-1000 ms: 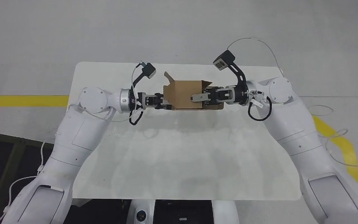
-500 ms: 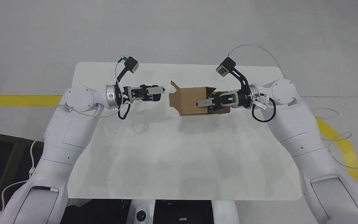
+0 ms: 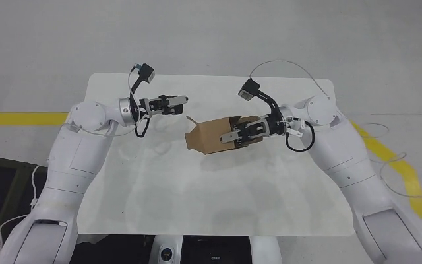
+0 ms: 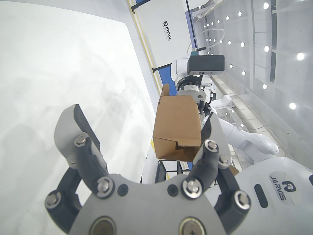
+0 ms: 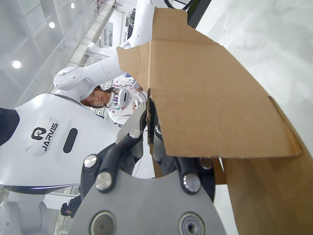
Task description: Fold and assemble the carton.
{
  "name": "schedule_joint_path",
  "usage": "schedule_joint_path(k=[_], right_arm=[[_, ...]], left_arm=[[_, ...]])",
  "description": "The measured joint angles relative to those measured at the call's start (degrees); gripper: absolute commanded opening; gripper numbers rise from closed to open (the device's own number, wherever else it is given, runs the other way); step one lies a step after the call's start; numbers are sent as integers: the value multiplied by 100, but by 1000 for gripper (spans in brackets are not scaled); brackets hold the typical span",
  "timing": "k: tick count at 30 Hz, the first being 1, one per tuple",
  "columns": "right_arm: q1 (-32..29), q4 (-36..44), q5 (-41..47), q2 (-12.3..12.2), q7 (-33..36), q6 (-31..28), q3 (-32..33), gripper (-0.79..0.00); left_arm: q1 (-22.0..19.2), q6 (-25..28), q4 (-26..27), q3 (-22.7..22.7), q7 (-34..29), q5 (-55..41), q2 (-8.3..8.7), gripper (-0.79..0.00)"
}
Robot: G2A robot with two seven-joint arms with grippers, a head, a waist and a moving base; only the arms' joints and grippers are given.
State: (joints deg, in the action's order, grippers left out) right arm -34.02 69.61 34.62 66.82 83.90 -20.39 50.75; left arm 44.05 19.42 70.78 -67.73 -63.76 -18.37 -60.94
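The right hand (image 3: 232,136) clamps the tilted cardboard carton (image 3: 208,136) over the white surface (image 3: 198,198); the left hand (image 3: 178,101) is spread wide, empty.

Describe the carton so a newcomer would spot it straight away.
Over the middle of the white rectangular table, the right gripper clamps one end of a brown cardboard carton. It is the only brown thing there, a skewed, part-folded box with a flap sticking out.
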Motion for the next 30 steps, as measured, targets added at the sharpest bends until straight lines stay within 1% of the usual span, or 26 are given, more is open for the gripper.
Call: schedule_joint_path(k=[8,18,24,30], right_arm=[[48,-75,103,16,-125,-124,-31,-785],[65,-548,248,16,-358,-357,165,-785],[64,-551,291,35,-373,-371,188,-785],[61,-458,305,65,-363,-361,154,-785]], left_arm=[[-51,-42,-2,251,-251,-94,-45,0],[-13,-41,153,371,-454,-188,-57,0],[25,-72,231,463,-487,-179,-68,0],[-53,-87,227,557,-470,-165,-93,0]])
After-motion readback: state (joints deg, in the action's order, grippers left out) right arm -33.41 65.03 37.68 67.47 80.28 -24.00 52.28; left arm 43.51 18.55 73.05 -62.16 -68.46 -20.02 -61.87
